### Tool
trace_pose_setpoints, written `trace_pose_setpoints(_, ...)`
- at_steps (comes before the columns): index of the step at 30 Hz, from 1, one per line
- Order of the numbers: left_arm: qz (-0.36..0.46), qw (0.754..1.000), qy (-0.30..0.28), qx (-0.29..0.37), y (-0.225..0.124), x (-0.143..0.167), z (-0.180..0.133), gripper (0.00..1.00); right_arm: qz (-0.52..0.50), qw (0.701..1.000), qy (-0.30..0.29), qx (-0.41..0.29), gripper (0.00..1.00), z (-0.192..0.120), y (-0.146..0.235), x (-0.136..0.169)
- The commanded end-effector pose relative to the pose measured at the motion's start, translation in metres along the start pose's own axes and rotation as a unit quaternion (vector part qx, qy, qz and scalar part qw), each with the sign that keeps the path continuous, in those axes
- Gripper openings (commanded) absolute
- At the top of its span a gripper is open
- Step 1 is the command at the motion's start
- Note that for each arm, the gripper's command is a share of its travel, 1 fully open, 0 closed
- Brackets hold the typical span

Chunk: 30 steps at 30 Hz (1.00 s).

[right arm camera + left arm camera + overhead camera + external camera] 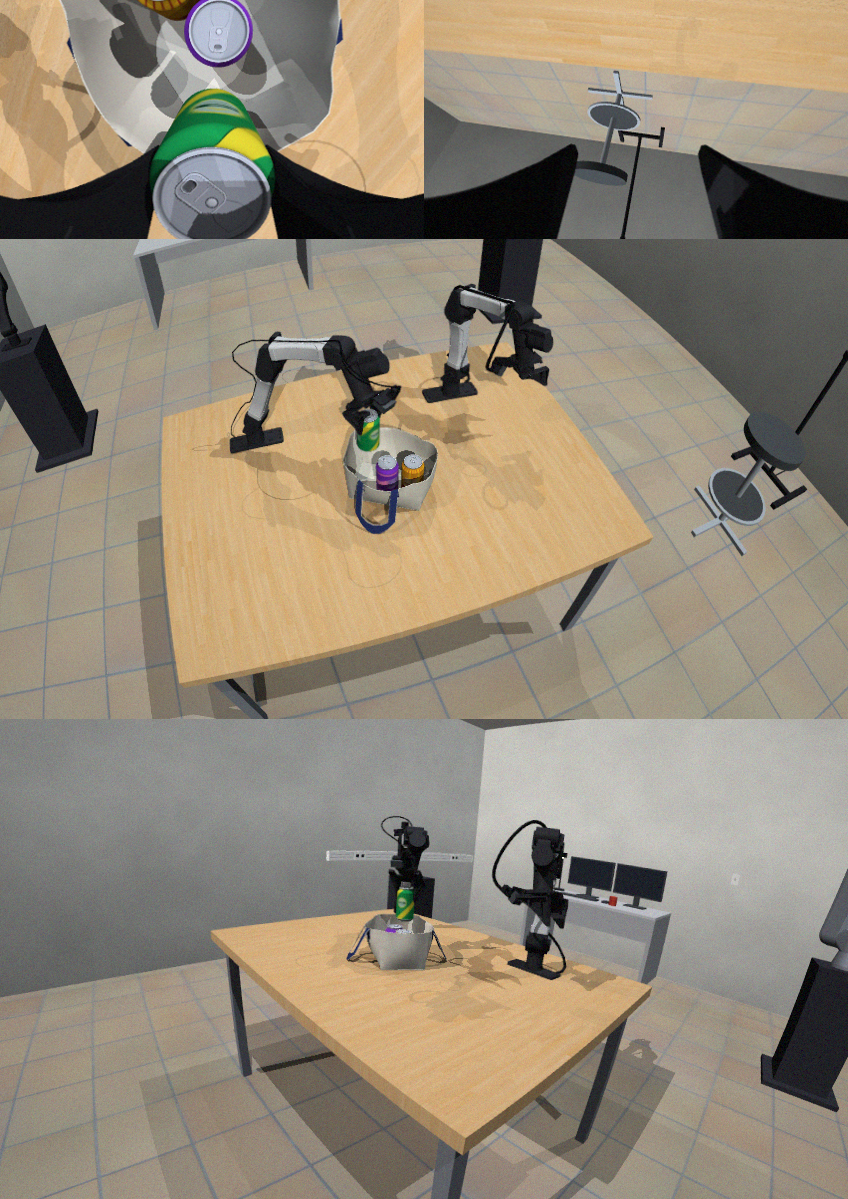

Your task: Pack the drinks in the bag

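- Green-and-yellow cylindrical metal can (pixel 368 434) (pixel 405 903) (pixel 214 134): gripped by the right gripper (pixel 373 410) (pixel 212 148), above the off-white canvas bag (pixel 422 494) (pixel 403 950) (pixel 304 100); its base is hidden in the right wrist view.
- Purple can (pixel 387 472) (pixel 219 32) and orange can (pixel 412 469) (pixel 171 7): inside, lower parts hidden.
- Left gripper (pixel 521 371) (pixel 638 151): wide open.
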<state>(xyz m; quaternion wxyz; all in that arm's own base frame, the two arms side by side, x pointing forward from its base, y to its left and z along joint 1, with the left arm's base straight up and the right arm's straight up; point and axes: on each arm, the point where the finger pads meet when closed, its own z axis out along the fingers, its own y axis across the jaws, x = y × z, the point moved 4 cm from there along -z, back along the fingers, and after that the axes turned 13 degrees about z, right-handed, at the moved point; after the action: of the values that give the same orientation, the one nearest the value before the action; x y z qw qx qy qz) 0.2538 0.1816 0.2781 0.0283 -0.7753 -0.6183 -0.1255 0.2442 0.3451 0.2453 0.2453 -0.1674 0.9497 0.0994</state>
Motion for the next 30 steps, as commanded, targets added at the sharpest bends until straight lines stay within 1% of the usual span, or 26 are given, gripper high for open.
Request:
trace_pose_setpoints(1, -0.005, 1.0, 0.015, -0.019, 0.006, 0.002, -0.014, 0.91, 0.019, 0.994, -0.093, -0.045, 0.74, -0.025, 0.008, -0.032)
trace_pose_setpoints(7, -0.005, 1.0, 0.015, -0.019, 0.006, 0.002, -0.014, 0.91, 0.02, 0.994, -0.096, -0.046, 0.74, -0.026, 0.007, -0.033)
trace_pose_setpoints(8, -0.004, 1.0, 0.019, -0.02, 0.007, 0.003, -0.017, 0.91, 0.02, 0.994, -0.095, -0.049, 0.74, -0.02, 0.008, -0.03)
trace_pose_setpoints(12, -0.004, 1.0, 0.019, -0.02, 0.007, 0.003, -0.017, 0.91, 0.022, 0.994, -0.094, -0.043, 0.74, -0.014, 0.004, -0.029)
trace_pose_setpoints(21, -0.004, 1.0, 0.019, -0.02, 0.007, 0.003, -0.017, 0.91, 0.023, 0.994, -0.092, -0.052, 0.74, -0.005, 0.005, -0.024)
trace_pose_setpoints(24, -0.004, 1.0, 0.019, -0.02, 0.007, 0.003, -0.017, 0.91, 0.021, 0.994, -0.094, -0.052, 0.74, -0.009, 0.007, -0.025)
trace_pose_setpoints(25, -0.002, 0.999, 0.023, -0.022, 0.008, 0.003, -0.019, 0.91, 0.021, 0.994, -0.089, -0.053, 0.74, -0.002, 0.006, -0.021)
trace_pose_setpoints(30, -0.002, 0.999, 0.023, -0.022, 0.008, 0.003, -0.019, 0.91, 0.022, 0.995, -0.086, -0.054, 0.74, 0.004, 0.005, -0.018)
